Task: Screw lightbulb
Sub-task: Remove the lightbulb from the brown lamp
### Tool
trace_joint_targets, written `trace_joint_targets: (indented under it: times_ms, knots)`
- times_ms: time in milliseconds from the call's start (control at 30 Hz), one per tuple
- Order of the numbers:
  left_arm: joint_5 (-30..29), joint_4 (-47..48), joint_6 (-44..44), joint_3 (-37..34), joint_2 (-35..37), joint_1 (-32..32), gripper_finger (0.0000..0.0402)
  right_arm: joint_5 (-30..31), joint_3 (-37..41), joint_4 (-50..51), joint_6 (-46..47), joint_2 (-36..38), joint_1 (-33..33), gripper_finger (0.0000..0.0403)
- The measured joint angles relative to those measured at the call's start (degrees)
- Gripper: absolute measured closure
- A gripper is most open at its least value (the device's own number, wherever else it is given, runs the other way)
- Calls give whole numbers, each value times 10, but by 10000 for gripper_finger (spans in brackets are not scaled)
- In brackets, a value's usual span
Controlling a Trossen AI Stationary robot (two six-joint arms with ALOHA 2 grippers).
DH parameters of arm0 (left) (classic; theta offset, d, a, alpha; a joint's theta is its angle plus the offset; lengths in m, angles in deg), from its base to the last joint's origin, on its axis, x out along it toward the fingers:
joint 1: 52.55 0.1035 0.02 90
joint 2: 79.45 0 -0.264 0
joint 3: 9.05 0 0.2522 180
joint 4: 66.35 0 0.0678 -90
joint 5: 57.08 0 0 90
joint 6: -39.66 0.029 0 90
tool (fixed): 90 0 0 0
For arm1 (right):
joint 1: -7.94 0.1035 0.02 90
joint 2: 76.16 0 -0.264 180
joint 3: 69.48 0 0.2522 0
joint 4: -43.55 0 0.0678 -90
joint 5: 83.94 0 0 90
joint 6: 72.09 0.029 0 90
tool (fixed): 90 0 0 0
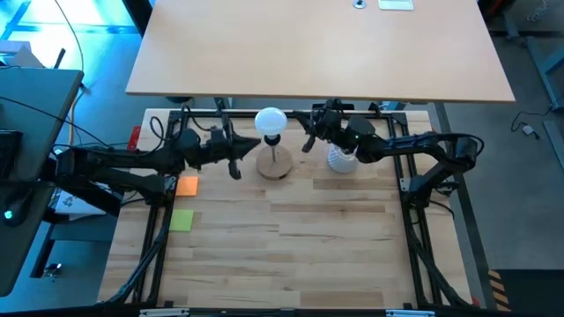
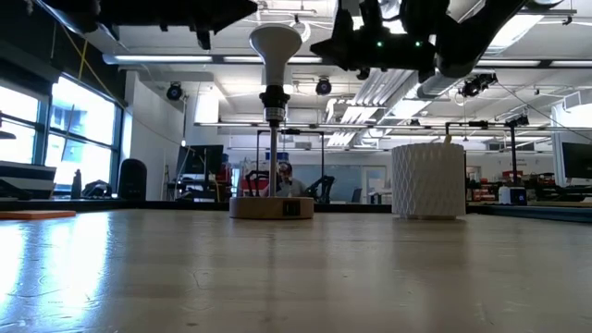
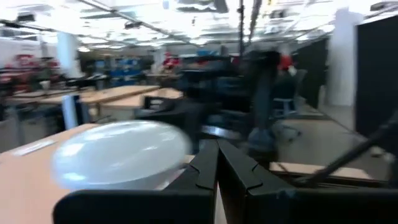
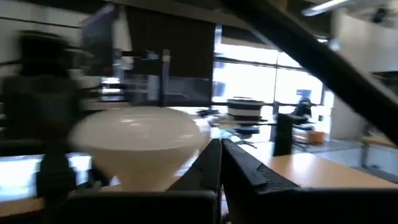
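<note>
Left side of the pale wooden plank worktop (image 1: 291, 238): an orange sticky pad (image 1: 186, 185) and a yellow-green sticky pad (image 1: 181, 220) lie flat near the left frame rail, well clear of the working zone. They do not obstruct either arm.

Left gripper (image 1: 234, 169): fingers pressed together, holding nothing. It hangs just left of the lamp stand, raised above the worktop at about bulb height. The left wrist view shows the closed fingertips (image 3: 214, 165) with the globe close in front. Judgement: with its fingers together it is not set up to grasp.

Centre: the white matte lightbulb with a round globe (image 1: 270, 121) sits globe-up on the black socket (image 2: 273, 100) of a slim upright stem, which rises from a round wooden disc base (image 1: 274, 166). The neck is already seated in the socket; how far it is threaded cannot be told. Upright mounting keeps the globe accessible from both sides.

Right gripper (image 1: 309, 142): fingers also together and empty, raised just right of the globe, not touching it.

Right of centre: a white latticed cylindrical cup (image 2: 427, 180) stands on the worktop directly below the right arm's wrist. Judgement: it is the nearest obstacle; a downward move of the right arm risks toppling it.
</note>
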Motion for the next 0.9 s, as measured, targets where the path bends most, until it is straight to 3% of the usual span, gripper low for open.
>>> trace_joint_targets:
  times_ms: [67,133,233,300,367,567,700,833,900]
  knots:
    - [-23,5,5,0,8,-15,401,14,0,-4,3,0,-10,403]
    - [-85,35,13,0,23,-21,402,-1,0,-5,7,2,-15,403]
    - [-173,89,20,0,37,-4,401,-111,0,-17,18,3,-13,403]
    - [-177,93,19,0,37,19,401,-180,0,-27,25,4,-8,403]
    - [-138,87,11,0,33,47,401,-191,0,-27,27,4,2,403]
    - [-9,21,-52,0,10,91,401,-168,-16,-12,15,-15,15,403]
    - [50,7,-77,0,9,69,401,-91,-44,3,17,-39,11,403]
    - [58,12,-84,0,10,23,402,-2,-49,14,8,-45,8,403]
    - [33,20,-75,0,10,4,401,28,-49,14,6,-45,8,403]
